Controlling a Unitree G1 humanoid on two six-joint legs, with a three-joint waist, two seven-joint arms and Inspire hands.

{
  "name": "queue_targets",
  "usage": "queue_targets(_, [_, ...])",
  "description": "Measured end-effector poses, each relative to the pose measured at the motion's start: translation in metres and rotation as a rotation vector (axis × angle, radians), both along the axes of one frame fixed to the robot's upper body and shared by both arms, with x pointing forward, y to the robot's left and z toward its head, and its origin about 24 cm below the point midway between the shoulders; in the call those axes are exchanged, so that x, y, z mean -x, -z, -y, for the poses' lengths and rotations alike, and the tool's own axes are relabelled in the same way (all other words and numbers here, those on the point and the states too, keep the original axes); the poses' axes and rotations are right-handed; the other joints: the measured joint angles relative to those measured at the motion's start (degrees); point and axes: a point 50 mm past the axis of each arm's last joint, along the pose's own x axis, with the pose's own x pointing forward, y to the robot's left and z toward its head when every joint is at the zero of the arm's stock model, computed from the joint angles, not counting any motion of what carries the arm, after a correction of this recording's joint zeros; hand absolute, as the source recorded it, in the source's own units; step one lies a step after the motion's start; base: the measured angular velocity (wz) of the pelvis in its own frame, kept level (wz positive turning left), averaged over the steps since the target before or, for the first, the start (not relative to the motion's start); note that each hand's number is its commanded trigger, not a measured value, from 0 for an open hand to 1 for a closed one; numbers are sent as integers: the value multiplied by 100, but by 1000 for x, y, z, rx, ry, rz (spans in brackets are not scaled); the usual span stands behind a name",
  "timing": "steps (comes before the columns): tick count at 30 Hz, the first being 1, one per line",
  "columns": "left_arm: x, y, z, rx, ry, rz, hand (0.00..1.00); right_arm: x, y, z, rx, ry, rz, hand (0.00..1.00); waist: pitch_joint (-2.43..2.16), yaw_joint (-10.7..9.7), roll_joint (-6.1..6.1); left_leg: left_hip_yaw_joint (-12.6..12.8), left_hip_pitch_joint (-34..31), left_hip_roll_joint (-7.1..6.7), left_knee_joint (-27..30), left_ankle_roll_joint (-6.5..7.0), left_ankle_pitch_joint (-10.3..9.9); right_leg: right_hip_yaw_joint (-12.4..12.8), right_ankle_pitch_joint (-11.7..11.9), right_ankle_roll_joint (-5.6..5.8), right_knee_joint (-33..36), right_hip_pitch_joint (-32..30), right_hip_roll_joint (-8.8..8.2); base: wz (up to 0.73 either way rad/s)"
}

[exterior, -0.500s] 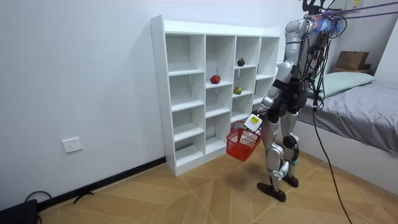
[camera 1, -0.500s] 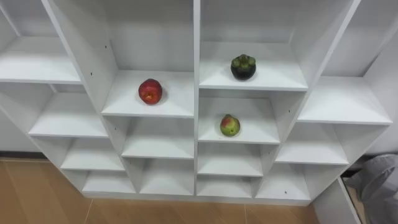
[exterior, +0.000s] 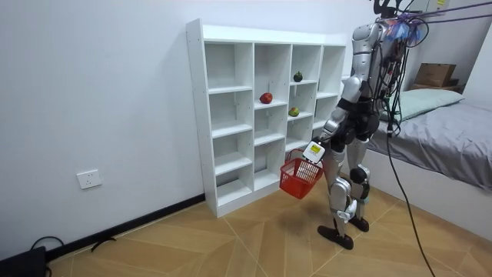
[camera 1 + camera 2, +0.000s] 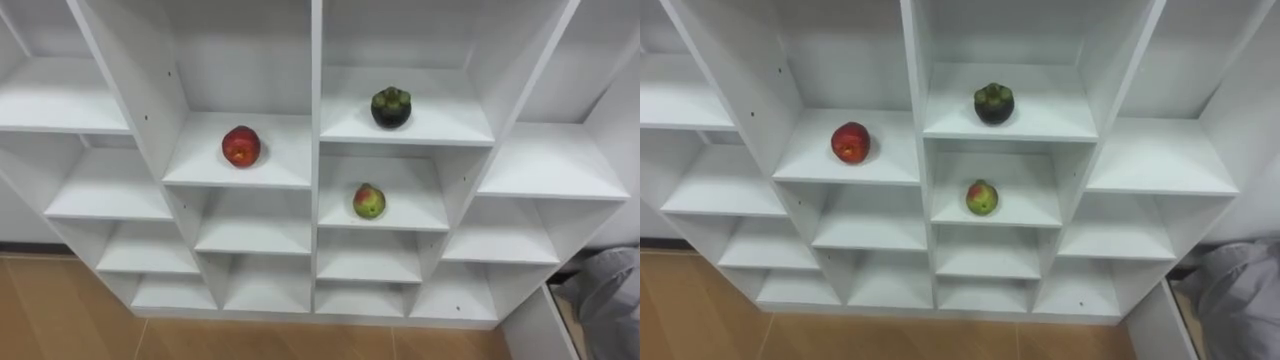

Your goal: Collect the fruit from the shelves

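- We stand facing the closet [image 4: 315,120], open floor [image 3: 254,238] behind us and the bed [image 3: 446,138] off to our right.
- The left hand [image 3: 312,151] hangs low in front of the body, closed round the handle of the basket [image 3: 300,178], which dangles under it.
- The basket sits close to the closet's lower compartments. Whether it touches the front edge, we cannot tell.
- All three fruits are on the shelves, higher than the hand and beyond it.
- The apple [image 4: 241,146] lies left of the middle divider, alone on its board, set back from the front edge with bare board all round.
- The mangosteen [image 4: 391,107] sits just across that divider on a slightly higher board, towards the front edge, free on both sides.
- The mango [image 4: 369,201] is in the compartment straight below the mangosteen, about mid-board and clear of both side walls.
- Every compartment is open at the front, and the ones around the fruits hold nothing in the way.
- A box [image 3: 436,75] stands past the bed, its print too small to read.
- Against half a second ago, each fruit lies on the same spot, the basket hangs just as it did and our stance is unchanged.
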Motion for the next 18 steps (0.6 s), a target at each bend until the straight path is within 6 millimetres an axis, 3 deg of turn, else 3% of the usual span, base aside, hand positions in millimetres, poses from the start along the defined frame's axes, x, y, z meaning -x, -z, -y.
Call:
queue_targets(6, [1, 0, -2, -28, -9, -7, 100, -9, -3, 7, 73, 43, 36, 0, -6, -27, -34, 2, 4, -2, 5, 0, 0, 11, 1, -1, 30, 21, 0, 0])
queue_targets(12, [-1, -3, -12, -67, -25, 0, 100, -61, -27, 25, 227, 98, 259, 0, 4, -88, -51, 13, -3, -3, 11, 1, 0, 9, -11, 0, 71, -28, 0, -1])
queue_targets(16, [-1, -4, -18, -80, -26, 1, 100, -109, -67, 29, 378, 17, 518, 0, 13, -35, -58, 81, 1, 1, 8, 0, 0, 36, -9, -2, 84, -61, 4, -4])
queue_targets(18, [-3, -4, -17, -78, -24, 5, 100, -128, -87, 27, 430, -17, 626, 0, -16, -19, -47, 112, -25, 2, 8, 1, 0, 120, -8, -2, 96, -103, 12, -10])
